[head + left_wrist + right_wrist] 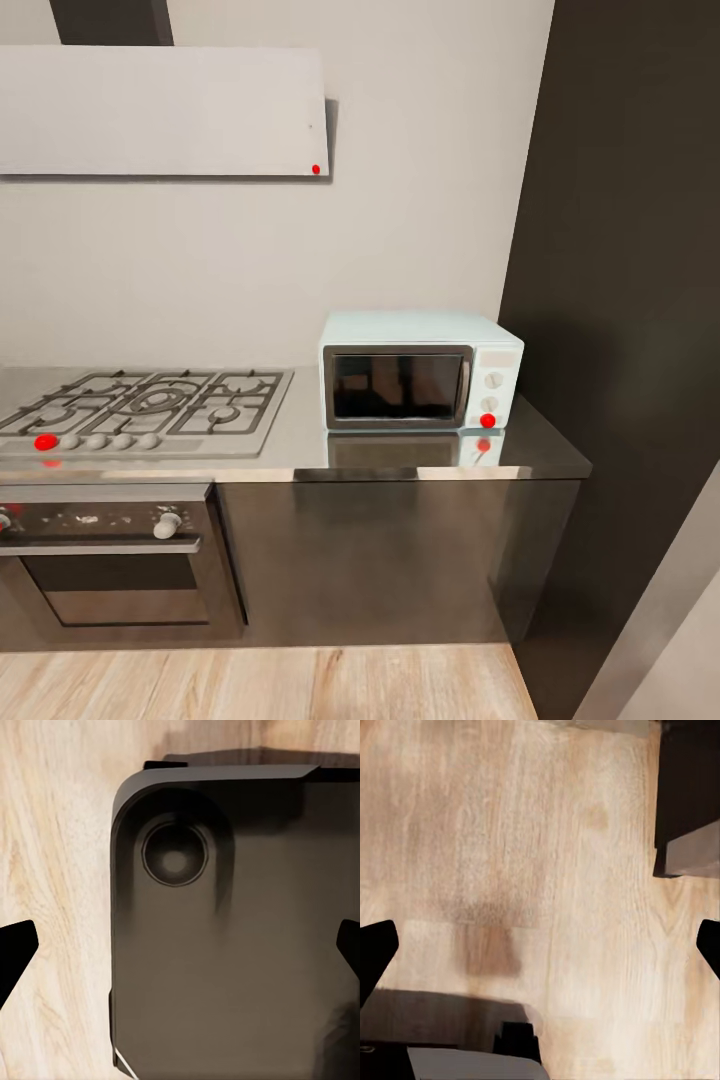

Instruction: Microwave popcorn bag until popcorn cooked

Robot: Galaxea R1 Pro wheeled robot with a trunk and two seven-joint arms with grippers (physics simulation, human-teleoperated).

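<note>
Kitchen countertop (400, 455) against a pale wall.
Mint microwave (420, 372), door closed, sits at its right end beside the gas hob (140, 405); both grippers' fingers (15, 952) (375, 952) spread wide over plank floor (547, 870).

— Countertop (300, 440)?
— Smooth grey metal, glossy enough to mirror the microwave (420, 372), with its pale enamel-like shell and dark glass door.
— Floor (260, 685)?
— Light wood planks, matt, visible grain.

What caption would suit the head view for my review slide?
Closed mint microwave on the grey countertop, right of the gas hob, above a plain dark cabinet; no popcorn bag visible.
</note>
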